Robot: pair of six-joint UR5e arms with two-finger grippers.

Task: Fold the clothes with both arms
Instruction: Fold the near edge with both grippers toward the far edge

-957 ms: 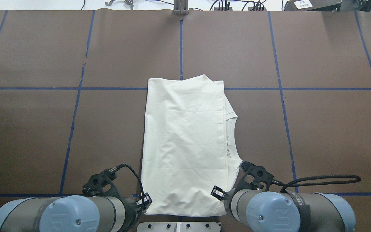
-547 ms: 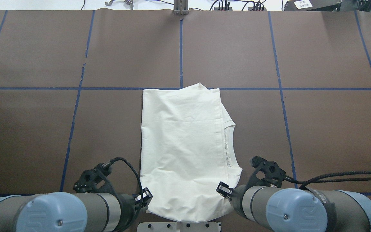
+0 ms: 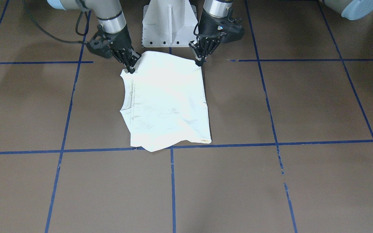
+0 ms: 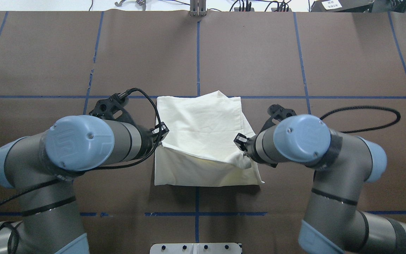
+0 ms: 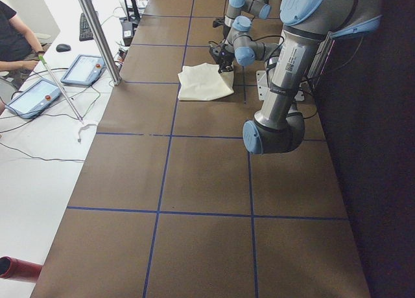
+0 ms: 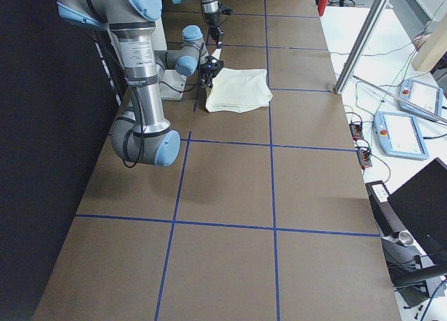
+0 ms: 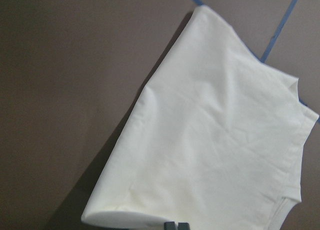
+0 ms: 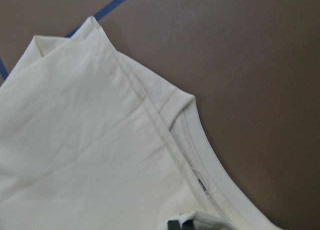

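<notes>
From the front you see the shirt (image 3: pixel 167 103) lying plain side up on the brown table (image 3: pixel 270 181), just before the white base (image 3: pixel 168 22); its edge farthest from the robot touches one of the blue tape lines (image 3: pixel 270 142). The left gripper (image 3: pixel 200 62) has its fingers pressed together on one corner of the edge nearest the robot; the right gripper (image 3: pixel 130 68) pinches the other corner in the same way.

From overhead, the two wrists stand at the shirt's two sides and cover the fingertips; between them the cloth is doubled over, and on the robot's side the underside of the lifted part slopes up toward the grippers.

From the left end, the shirt is small and far, beside the far arm; you cannot tell the grip from here; a pole (image 5: pixel 97 32) and two tablets (image 5: pixel 39 94) are on the white bench.

From the right end, the shirt lies beside the base; the grip is too small to tell.

The left wrist camera shows cream cloth over about half the view, with the fingertips (image 7: pixel 171 225) close together at the bottom edge.

The right wrist camera shows the collar (image 8: pixel 225 182) and a hem, with a dark fingertip against the cloth.
</notes>
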